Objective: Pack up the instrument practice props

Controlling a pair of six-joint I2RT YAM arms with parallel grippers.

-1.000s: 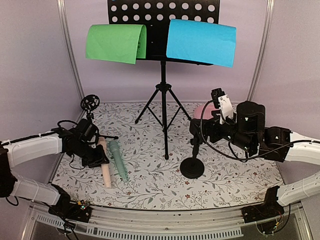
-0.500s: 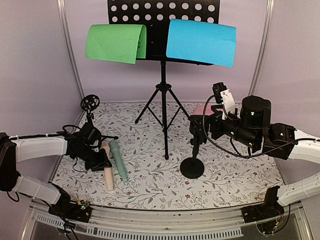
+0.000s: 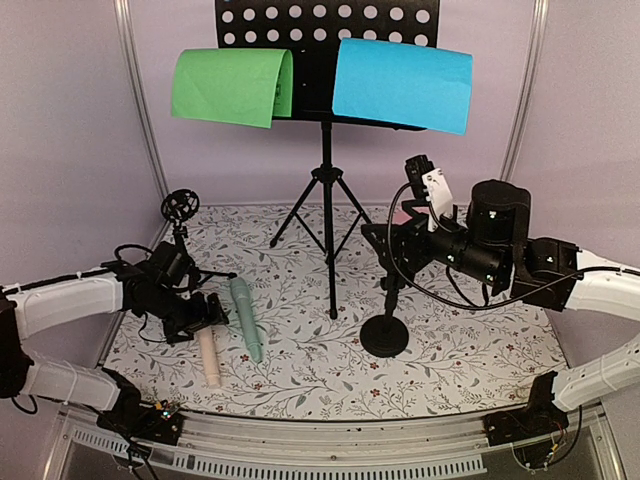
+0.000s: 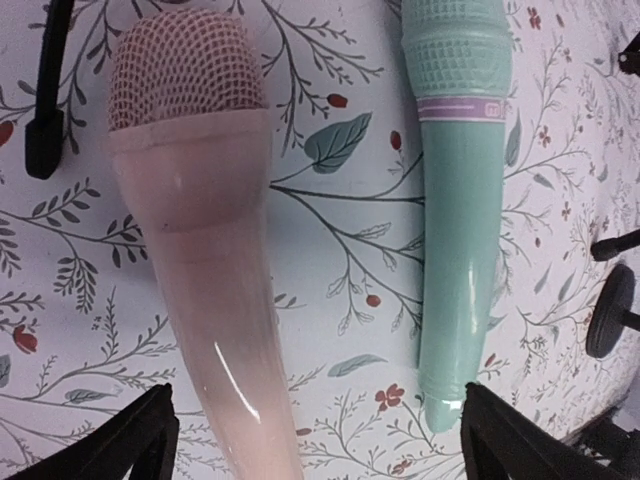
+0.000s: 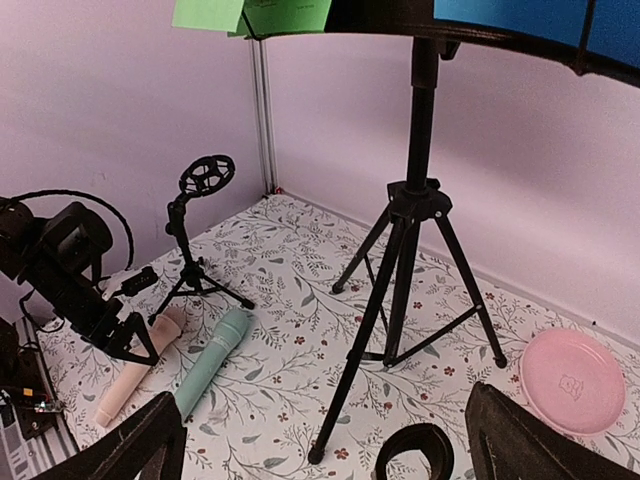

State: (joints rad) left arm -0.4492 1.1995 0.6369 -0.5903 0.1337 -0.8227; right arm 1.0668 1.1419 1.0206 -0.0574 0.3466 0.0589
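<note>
The black perforated music rack (image 3: 327,60) stands on tripod legs (image 5: 415,250) at the back, with a green sheet (image 3: 232,87) and a blue sheet (image 3: 402,84) draped on it. The pink microphone (image 4: 200,230) and the mint microphone (image 4: 462,200) lie side by side on the floral mat. My left gripper (image 4: 320,440) hovers open over their handles and grips nothing. A small tripod mic support (image 3: 181,215) stands behind it. My right gripper (image 5: 325,445) is open above the ring top (image 5: 415,450) of the round-based mic support (image 3: 385,335).
A round pink plate (image 5: 573,380) lies on the mat at the back right, beyond the rack's legs. Lilac walls with metal corner posts (image 3: 140,110) close in the back and sides. The left arm's cable (image 5: 75,215) loops near the left wall.
My left gripper has opened and let go of the pink microphone, which now lies flat. The mint microphone has shifted slightly right. My right arm has moved a little left and up.
</note>
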